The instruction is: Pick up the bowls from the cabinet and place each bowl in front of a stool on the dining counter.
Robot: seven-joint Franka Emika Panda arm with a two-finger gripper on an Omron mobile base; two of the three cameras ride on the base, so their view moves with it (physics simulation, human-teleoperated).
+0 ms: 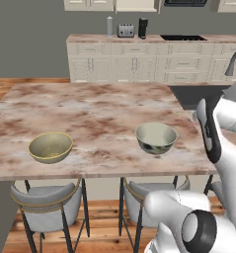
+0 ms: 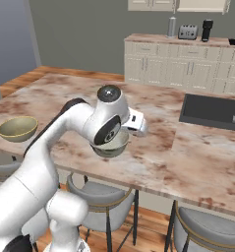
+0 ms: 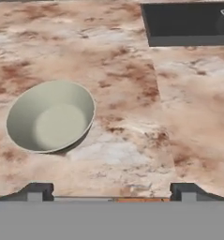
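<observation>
- The left base view shows both bowls whole: the yellow bowl (image 1: 51, 147) near the worktop's (image 1: 90, 106) front left edge, the grey-green bowl (image 1: 156, 137) near the front edge further right, each above a stool (image 1: 48, 207).
- In the right base view the arm hides part of the grey-green bowl.
- The hand view shows the pincer (image 3: 111, 192) with tips wide apart, holding nothing, beside that bowl.
- A dark sink (image 3: 188, 23) sits at the far right.
- Both bowls stand upright, mouths up.

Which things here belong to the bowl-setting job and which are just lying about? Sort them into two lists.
Job:
olive-yellow bowl
grey-green bowl, set down
dining counter
stools
gripper, open, holding nothing

Lying about:
toaster
grey canister
black appliance
sink
cream drawer units
</observation>
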